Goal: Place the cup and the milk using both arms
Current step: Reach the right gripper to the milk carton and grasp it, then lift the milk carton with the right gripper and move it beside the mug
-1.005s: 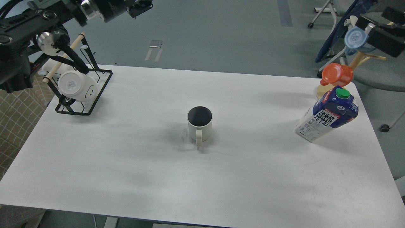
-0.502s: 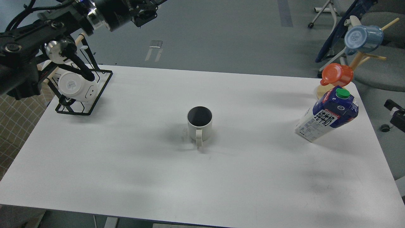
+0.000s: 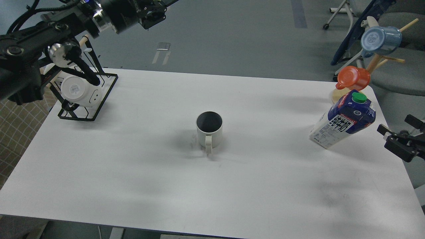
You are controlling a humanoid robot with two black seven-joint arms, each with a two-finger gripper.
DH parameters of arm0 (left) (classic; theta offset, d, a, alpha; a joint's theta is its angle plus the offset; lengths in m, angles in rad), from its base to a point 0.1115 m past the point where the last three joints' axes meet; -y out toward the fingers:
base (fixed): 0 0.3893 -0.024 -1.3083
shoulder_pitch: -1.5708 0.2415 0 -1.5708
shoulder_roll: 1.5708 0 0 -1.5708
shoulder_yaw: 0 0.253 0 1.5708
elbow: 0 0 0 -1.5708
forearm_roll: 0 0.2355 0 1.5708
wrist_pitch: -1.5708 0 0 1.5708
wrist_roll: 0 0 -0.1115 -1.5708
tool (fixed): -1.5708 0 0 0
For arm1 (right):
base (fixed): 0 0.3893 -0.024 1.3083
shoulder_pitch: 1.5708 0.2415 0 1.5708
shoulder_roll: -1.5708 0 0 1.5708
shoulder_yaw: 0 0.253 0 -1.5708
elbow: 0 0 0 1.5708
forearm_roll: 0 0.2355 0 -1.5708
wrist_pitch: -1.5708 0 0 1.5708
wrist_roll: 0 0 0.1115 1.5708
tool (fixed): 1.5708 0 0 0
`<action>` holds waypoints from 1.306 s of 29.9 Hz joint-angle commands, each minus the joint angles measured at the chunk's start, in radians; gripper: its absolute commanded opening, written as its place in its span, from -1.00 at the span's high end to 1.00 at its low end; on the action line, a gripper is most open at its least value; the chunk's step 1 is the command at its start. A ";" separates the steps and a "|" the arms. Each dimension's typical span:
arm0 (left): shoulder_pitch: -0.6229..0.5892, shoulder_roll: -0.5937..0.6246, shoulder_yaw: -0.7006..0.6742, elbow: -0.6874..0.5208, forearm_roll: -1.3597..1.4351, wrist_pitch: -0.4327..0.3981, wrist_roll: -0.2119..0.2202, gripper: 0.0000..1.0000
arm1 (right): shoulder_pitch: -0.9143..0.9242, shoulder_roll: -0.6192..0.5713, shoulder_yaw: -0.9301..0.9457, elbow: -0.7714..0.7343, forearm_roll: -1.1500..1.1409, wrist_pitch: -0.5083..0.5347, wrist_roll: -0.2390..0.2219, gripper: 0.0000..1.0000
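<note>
The cup, an off-white ribbed mug with a dark inside, stands upright at the middle of the white table, its handle towards me. The milk, a tall carton with a blue top and a green cap, stands near the table's right edge. My right gripper is at the right edge of the view, just right of the milk and apart from it, with its fingers spread and empty. My left gripper is high at the upper left, far from the cup, dark and hard to read.
A black wire rack at the table's left back corner holds a smooth white cup with a smiley face. A wooden mug tree behind the milk carries an orange mug and a blue mug. Chairs stand on the floor at the back right.
My right gripper has come down from the upper right to the right of the milk and moved further into view. My left arm has shifted slightly right. Cup and milk have not moved.
</note>
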 commanded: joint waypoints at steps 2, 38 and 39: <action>0.000 -0.001 0.000 0.000 0.000 0.000 0.000 -0.86 | 0.011 0.057 0.000 -0.013 -0.019 0.000 0.000 -0.96; -0.001 0.000 0.000 -0.012 0.002 0.000 0.000 -0.86 | 0.142 0.248 0.020 -0.082 -0.082 0.000 0.000 1.00; 0.000 0.000 0.000 -0.012 0.002 0.000 0.000 -0.86 | 0.149 0.249 0.032 -0.067 -0.082 0.000 0.000 0.99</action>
